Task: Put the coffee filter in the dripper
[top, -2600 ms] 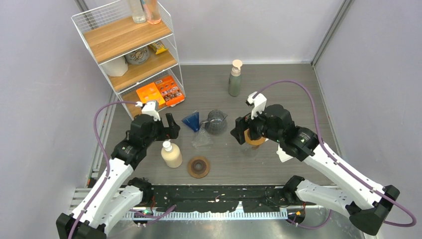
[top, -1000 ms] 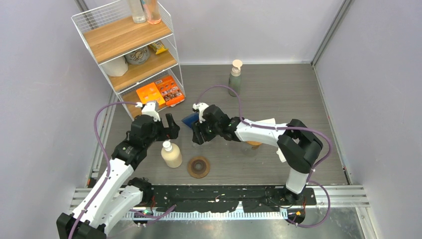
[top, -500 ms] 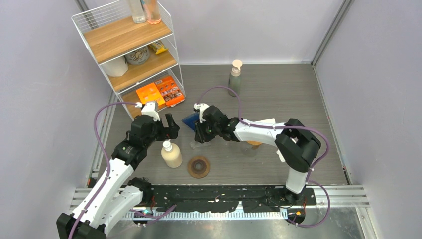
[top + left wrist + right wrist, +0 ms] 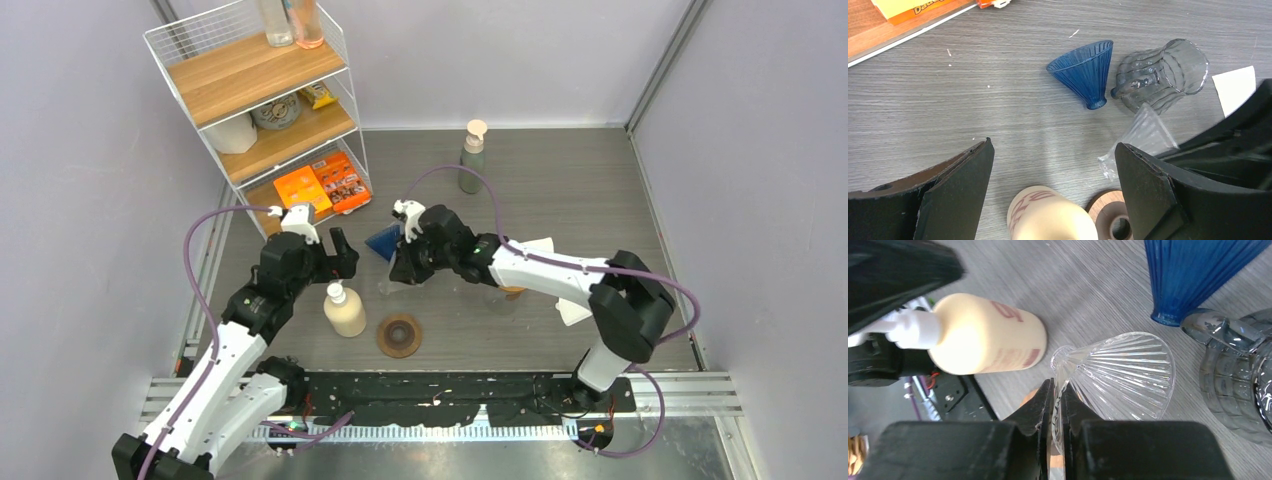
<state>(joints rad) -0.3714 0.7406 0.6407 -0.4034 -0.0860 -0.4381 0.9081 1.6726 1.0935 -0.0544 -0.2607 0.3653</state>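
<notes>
l jaws wide open, empty, over the pump bottle. r jaws nearly shut, pinching the edge of the clear dripper, which lies on its side. white filter prob. flat on the bench, right of r jaws by that forearm, well apart from l jaws; r arm nearer.

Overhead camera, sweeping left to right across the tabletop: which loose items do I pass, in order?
Cream pump bottle → brown ring → green pump bottle → white paper filter. The drippers and the pitcher are left out, since they overlap the ring's span or sit under the right arm.
</notes>
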